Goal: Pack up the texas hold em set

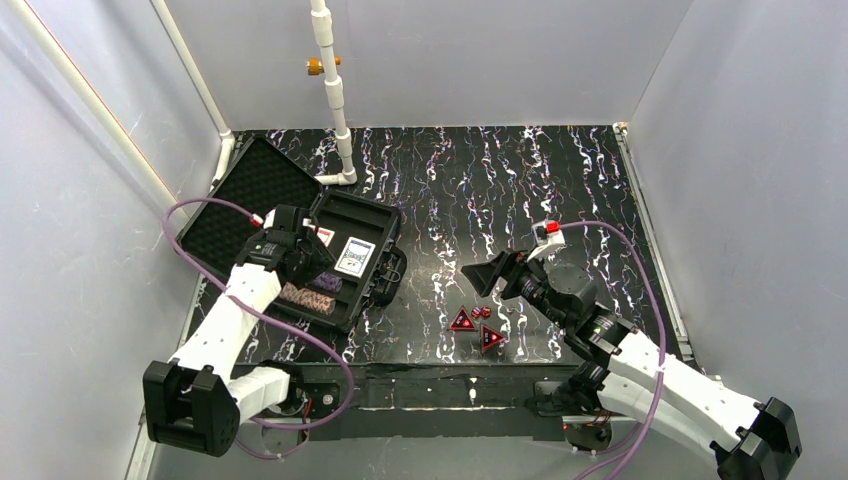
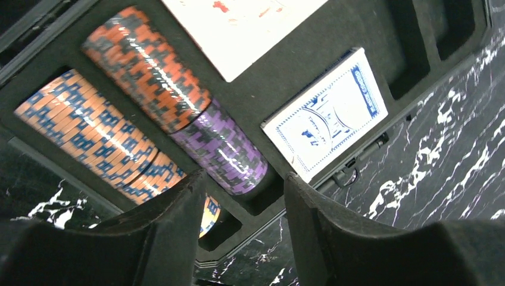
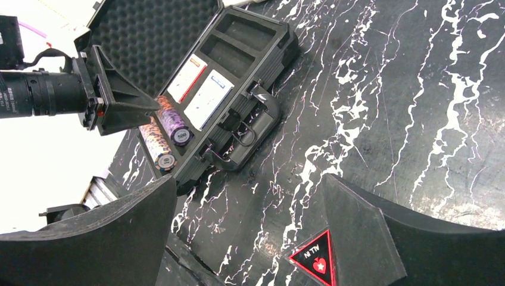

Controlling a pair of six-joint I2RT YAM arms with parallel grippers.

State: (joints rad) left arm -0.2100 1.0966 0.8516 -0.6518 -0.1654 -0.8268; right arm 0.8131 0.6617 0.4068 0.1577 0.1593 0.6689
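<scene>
The black case point(image 1: 245, 195) lies open at the left, its foam lid laid back. In its foam base point(image 2: 280, 77) lie an orange-and-blue chip stack point(image 2: 95, 137), an orange-and-black one point(image 2: 149, 65) and a purple one point(image 2: 223, 149). Beside them lie a blue card deck point(image 2: 324, 116) and a red-marked deck point(image 3: 186, 78). My left gripper point(image 2: 244, 179) hovers part shut over the purple stack's end, holding nothing. My right gripper point(image 3: 247, 185) stands wide open over the table beside a red triangle point(image 3: 314, 259). Two red triangles point(image 1: 462, 320) point(image 1: 491, 338) and tiny red dice point(image 1: 480, 312) lie on the table.
The case's handle point(image 3: 256, 119) points toward the table's middle. Its far compartments point(image 3: 244, 30) hold nothing. A white pipe post point(image 1: 335, 100) stands at the back behind the case. Grey walls close in the black marbled table point(image 1: 560, 180) on three sides.
</scene>
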